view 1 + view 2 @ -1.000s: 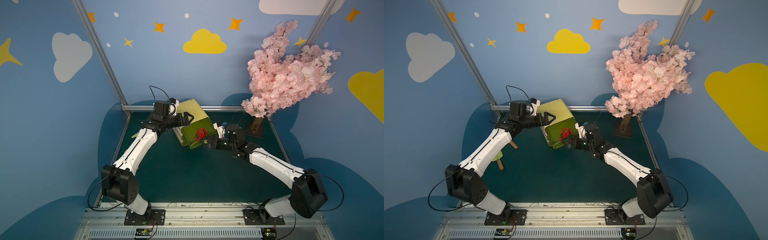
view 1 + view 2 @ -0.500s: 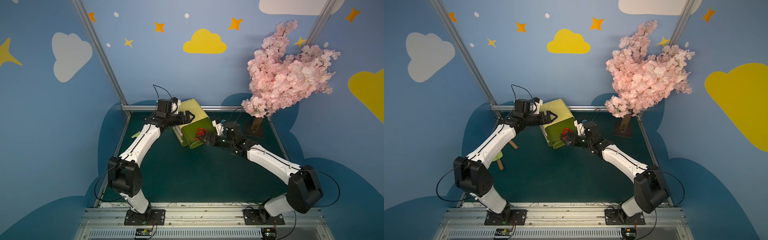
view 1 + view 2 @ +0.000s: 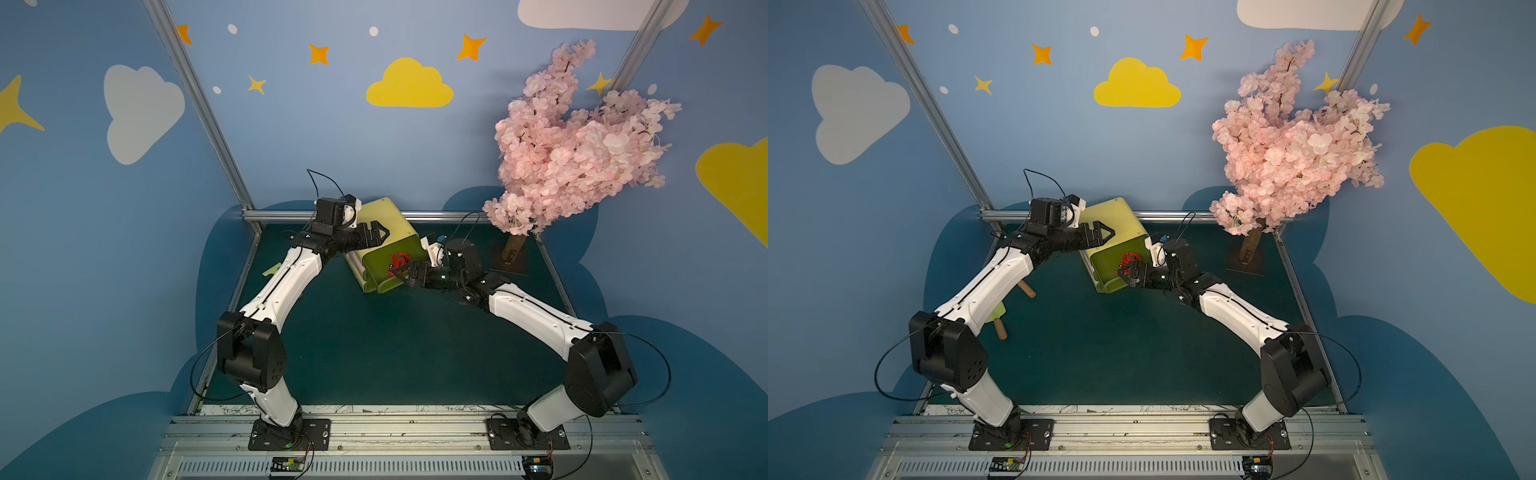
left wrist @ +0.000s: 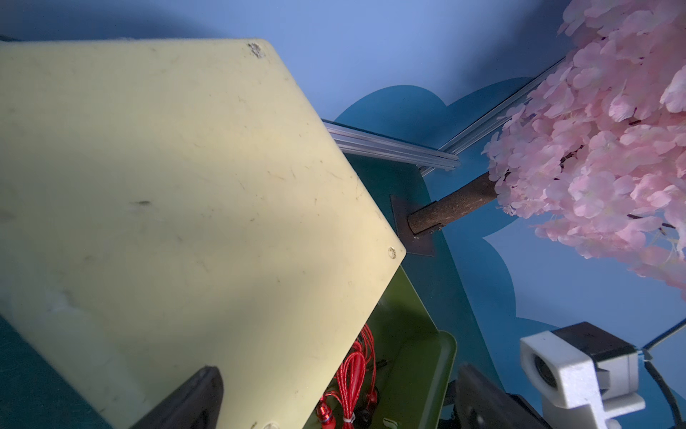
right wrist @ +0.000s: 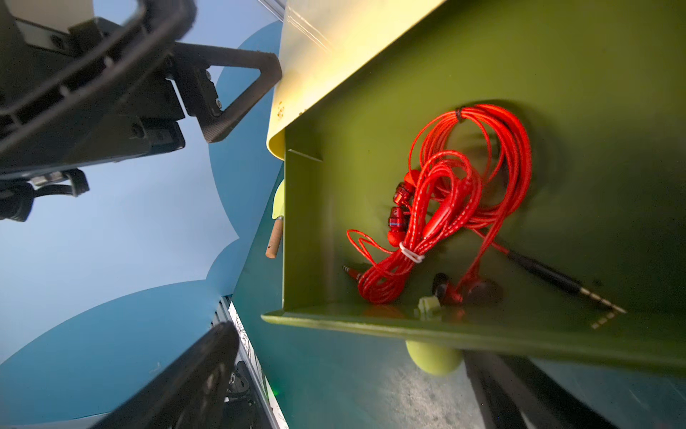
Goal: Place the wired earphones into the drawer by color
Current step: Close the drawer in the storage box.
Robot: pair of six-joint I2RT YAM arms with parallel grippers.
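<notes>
A pale green cabinet (image 3: 386, 226) (image 3: 1115, 224) stands at the back of the table with its top drawer (image 3: 376, 268) (image 5: 557, 74) pulled out. Red wired earphones (image 3: 400, 262) (image 3: 1130, 259) (image 5: 445, 208) lie coiled inside it, with red-and-black earbuds and a black jack plug (image 5: 549, 275) beside them. My left gripper (image 3: 376, 232) (image 4: 334, 405) hovers open over the cabinet top (image 4: 167, 185), holding nothing. At the drawer's front edge my right gripper (image 3: 405, 274) (image 5: 341, 386) stands open and empty, its fingers either side of the round knob (image 5: 432, 356).
A pink blossom tree (image 3: 573, 145) on a dark base (image 3: 509, 259) stands at the back right. Two wooden-handled green toy tools (image 3: 1025, 289) (image 3: 1000, 328) lie under my left arm. A metal rail (image 3: 436, 216) runs behind the cabinet.
My right gripper has moved left, closer to the drawer front. My left arm's elbow has swung inward while its gripper stays over the cabinet. Both stay open.
</notes>
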